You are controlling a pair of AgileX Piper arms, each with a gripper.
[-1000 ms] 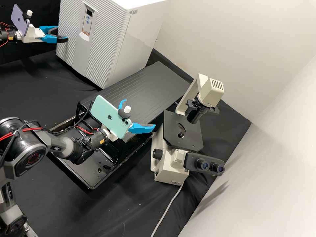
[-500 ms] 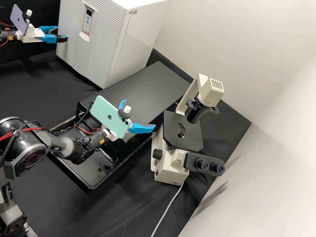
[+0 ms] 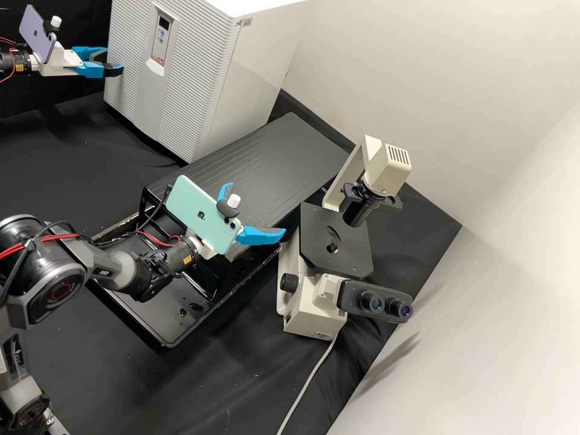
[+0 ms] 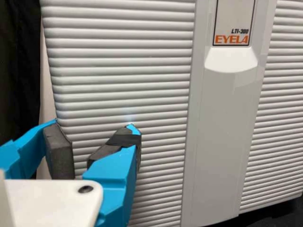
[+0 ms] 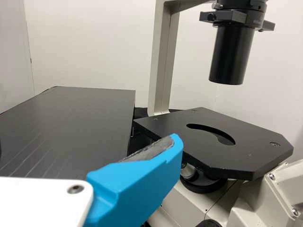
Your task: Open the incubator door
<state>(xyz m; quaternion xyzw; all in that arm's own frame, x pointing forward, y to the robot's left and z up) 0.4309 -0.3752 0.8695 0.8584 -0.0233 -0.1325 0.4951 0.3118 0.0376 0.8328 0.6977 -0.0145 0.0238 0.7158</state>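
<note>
In the high view, the boxy white incubator with ribbed front panels [image 3: 260, 72] stands upright at the far side of the black cloth-covered worktop [image 3: 66, 163], its front door [image 3: 128, 57] closed. The left pincer [image 3: 113, 63] is in front of that door, near its outer side edge; whether it touches cannot be told. Above its wrist sits a lilac phone [image 3: 37, 37]. The right pincer [image 3: 257, 207], with a mint-green phone [image 3: 202, 214] mounted over it, is spread wide beside the cream microscope with a flat black stage [image 3: 290, 257], holding nothing. Under its arm lies a shallow black rectangular tray [image 3: 139, 308], and beyond it a grooved black board [image 3: 290, 151] runs back between incubator and microscope. A pale grey cable [image 3: 308, 380] trails from the microscope's base. In the left wrist view, the left pincer [image 4: 80, 146] is partly open, its dark-padded fingers a little apart with the door's ribs showing between them and nothing in its grip. Beside it runs the smooth grey upright strip [image 4: 222, 127] down the incubator's front. In the right wrist view, one blue finger [image 5: 137, 184] with a grey pad reaches across between the board and the stage, above which hangs a black cylindrical condenser [image 5: 231, 56].
</note>
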